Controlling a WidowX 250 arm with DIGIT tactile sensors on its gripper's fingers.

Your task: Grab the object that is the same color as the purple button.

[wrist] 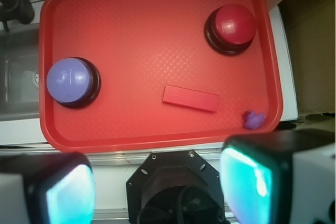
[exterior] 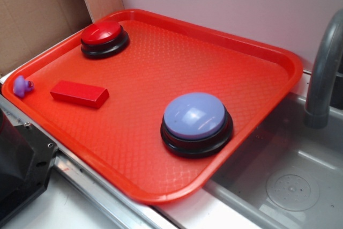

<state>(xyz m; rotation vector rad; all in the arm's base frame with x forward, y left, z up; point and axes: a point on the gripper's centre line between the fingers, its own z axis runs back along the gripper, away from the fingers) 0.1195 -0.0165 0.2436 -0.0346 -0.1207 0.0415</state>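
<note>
Four things lie on the red tray (exterior: pixel 252 46): the purple button (exterior: pixel 195 117), a red-domed button (exterior: pixel 104 37), a flat red block (exterior: pixel 79 93) and the tiny purple figure (exterior: pixel 22 86). The figure sits in the tray's corner, right against the raised rim, with its small knob pointing toward the block. The block lies near it but apart, between the figure and the open middle of the tray, so the rim on one side and the block on the other crowd that corner. The red-domed button stands at the far corner on the same side, well clear of the figure. The purple button rests toward the opposite side, near the tray edge that borders the sink (exterior: pixel 292 183), where a grey faucet (exterior: pixel 324 73) rises. Cardboard (exterior: pixel 37 14) leans behind the tray. From my wrist view, my pincer (wrist: pixel 157 187) hangs over the bench edge (wrist: pixel 131 153) outside the tray, fingers (wrist: pixel 247 182) spread wide and grasping nothing, with the figure (wrist: pixel 254 119) just past one fingertip.
</note>
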